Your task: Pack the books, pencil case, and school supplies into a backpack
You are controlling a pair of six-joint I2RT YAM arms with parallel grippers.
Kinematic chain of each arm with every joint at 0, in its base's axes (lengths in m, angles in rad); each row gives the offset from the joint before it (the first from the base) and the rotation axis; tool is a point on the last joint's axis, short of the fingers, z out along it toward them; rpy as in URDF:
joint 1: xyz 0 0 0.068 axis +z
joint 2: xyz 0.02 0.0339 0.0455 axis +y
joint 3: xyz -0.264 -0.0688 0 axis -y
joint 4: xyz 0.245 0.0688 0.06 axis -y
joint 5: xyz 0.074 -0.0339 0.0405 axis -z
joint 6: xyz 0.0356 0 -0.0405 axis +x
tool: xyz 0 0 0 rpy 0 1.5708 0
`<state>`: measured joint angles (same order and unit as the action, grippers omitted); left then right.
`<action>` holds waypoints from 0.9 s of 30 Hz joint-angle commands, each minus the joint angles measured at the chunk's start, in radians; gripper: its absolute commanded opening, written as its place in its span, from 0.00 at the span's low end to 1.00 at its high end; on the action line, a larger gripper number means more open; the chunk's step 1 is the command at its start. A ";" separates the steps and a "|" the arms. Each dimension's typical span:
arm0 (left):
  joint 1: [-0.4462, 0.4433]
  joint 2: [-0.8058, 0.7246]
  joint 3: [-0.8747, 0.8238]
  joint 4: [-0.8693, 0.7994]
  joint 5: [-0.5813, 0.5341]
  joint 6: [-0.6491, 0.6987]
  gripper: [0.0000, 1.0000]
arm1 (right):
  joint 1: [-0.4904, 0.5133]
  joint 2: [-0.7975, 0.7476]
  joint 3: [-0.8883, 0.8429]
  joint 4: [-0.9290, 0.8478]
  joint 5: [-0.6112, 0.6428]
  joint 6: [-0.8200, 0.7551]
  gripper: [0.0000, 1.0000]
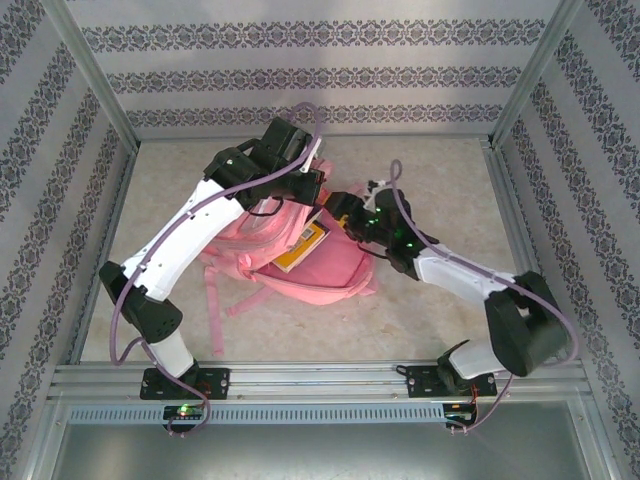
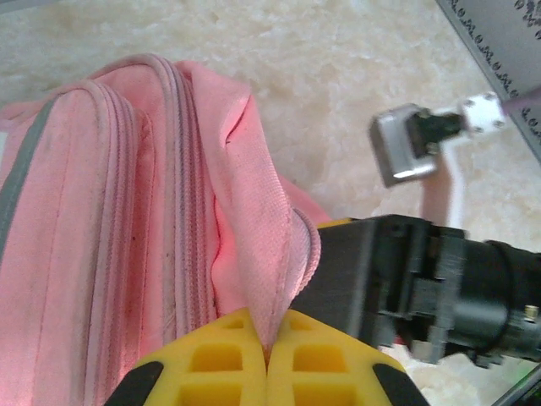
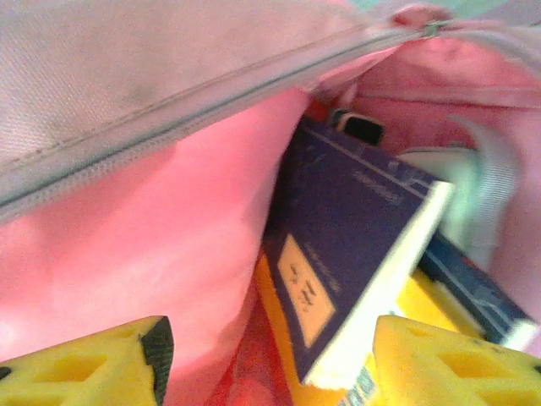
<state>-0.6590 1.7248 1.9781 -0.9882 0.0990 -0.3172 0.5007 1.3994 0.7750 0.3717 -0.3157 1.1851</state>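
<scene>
Backpack [image 1: 335, 275], pink and slumped, lay at the middle of the pale desk [image 1: 460, 200] in the top view. A yellow-orange book [image 1: 300, 247] showed in its gaping mouth. The left tool [image 1: 305, 190] sat at the bag's far rim, and the right tool [image 1: 342, 212] was at the opening, just beside that book.

In the left wrist view, the left tool [image 2: 267, 347] had its yellow fingers pressed together on a fold of the backpack's [image 2: 127, 220] opening edge. Zip lines ran along the panel to the left.

In the right wrist view, the right tool [image 3: 270, 364] was spread wide inside the backpack's pink lining [image 3: 127, 254]. Between its fingers a navy book [image 3: 355, 228] with a yellow label lay tilted on the yellow-orange book [image 3: 275, 330]. A dark blue book [image 3: 473, 292] lay to the right, and a black-and-white bar [image 3: 359, 128] sat deeper in. Whether either finger touched the navy book I could not tell.
</scene>
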 commanded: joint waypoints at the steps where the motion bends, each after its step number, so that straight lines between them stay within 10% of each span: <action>1: 0.007 0.046 0.012 0.159 0.070 -0.053 0.00 | -0.066 -0.135 -0.063 -0.149 0.006 -0.090 0.61; 11: -0.013 0.288 0.107 0.242 0.218 -0.159 0.00 | -0.152 -0.527 0.032 -0.850 0.226 -0.483 0.45; 20: -0.054 0.625 0.569 0.121 0.353 -0.247 0.21 | -0.112 -0.598 0.050 -0.993 0.245 -0.609 0.43; 27: -0.067 0.533 0.623 -0.033 0.153 -0.176 0.50 | 0.017 -0.618 0.010 -0.954 0.249 -0.709 0.50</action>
<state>-0.7193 2.3623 2.5641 -0.9222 0.3363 -0.5262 0.4725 0.7952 0.8028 -0.5888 -0.0860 0.5533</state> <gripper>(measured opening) 0.496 0.499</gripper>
